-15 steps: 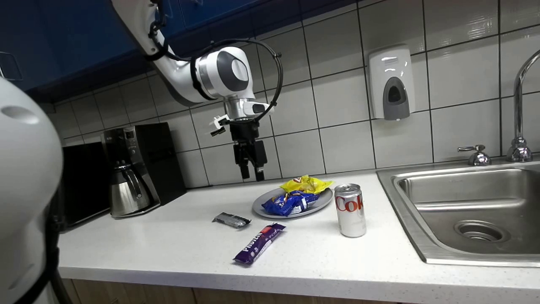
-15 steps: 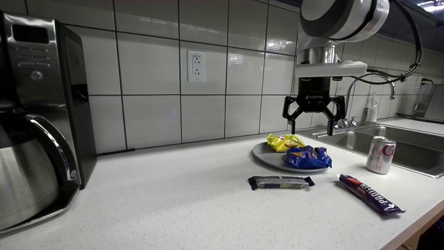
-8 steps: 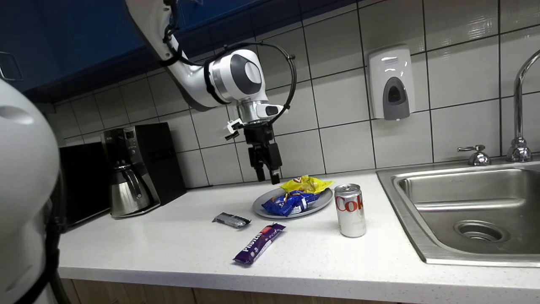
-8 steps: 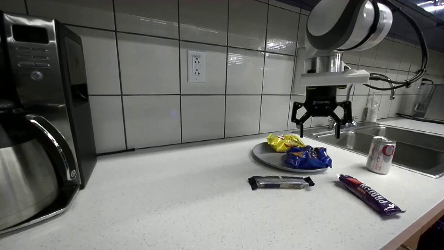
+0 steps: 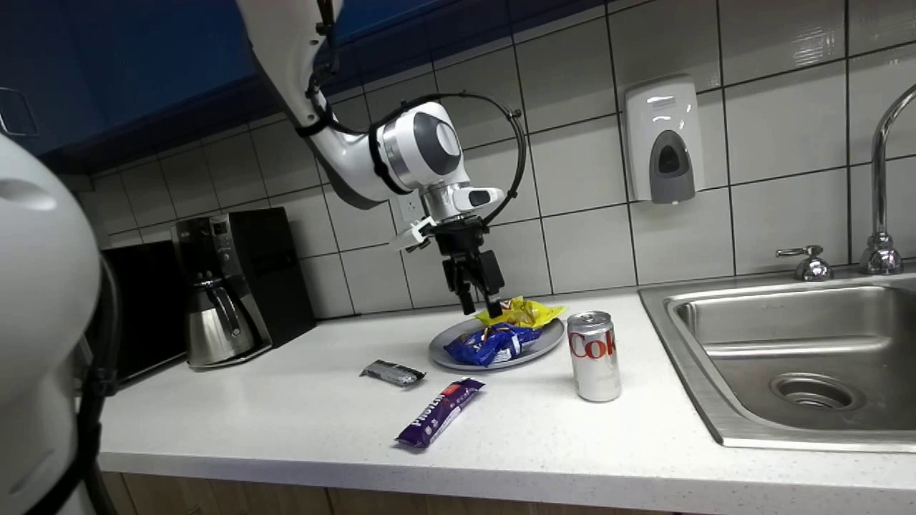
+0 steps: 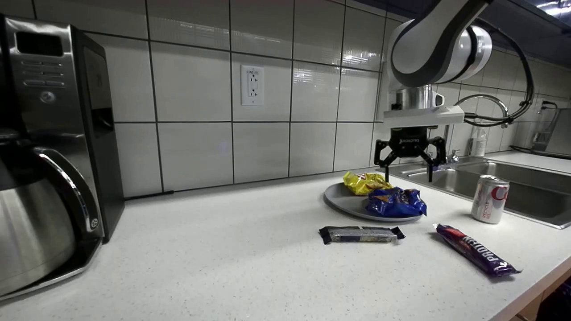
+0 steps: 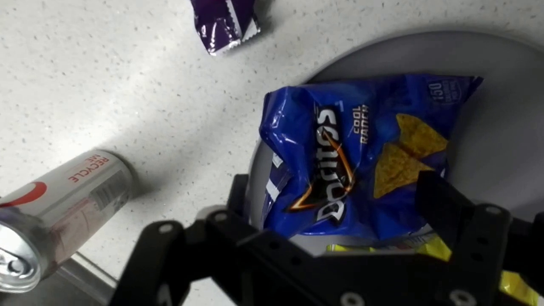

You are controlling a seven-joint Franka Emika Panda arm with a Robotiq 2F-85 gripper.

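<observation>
My gripper [image 6: 408, 174] hangs open over the grey plate [image 6: 343, 201], fingers pointing down and slightly tilted. Nothing is held. In the wrist view a blue Doritos bag [image 7: 352, 157] lies on the plate, seen between the spread fingertips. It sits below them; the exterior views show a small gap. A yellow chip bag [image 5: 526, 312] lies beside it on the plate, mostly hidden by the gripper in the wrist view. Near the plate are a silver-wrapped bar [image 6: 361, 234], a purple protein bar [image 5: 440, 413] and an upright Diet Coke can [image 5: 594, 357].
A steel sink [image 5: 687, 372] with a faucet [image 5: 880, 186] lies beyond the can. At the opposite end of the counter [image 6: 200, 258] stands a coffee maker [image 6: 53, 133]. The tiled wall [image 5: 580, 243] runs close behind the plate, with a soap dispenser [image 5: 665, 139] on it.
In an exterior view, the open gripper has moved rightward and somewhat down, over the plate, and its tilt has grown. Bags, bars and can stay where they were.
</observation>
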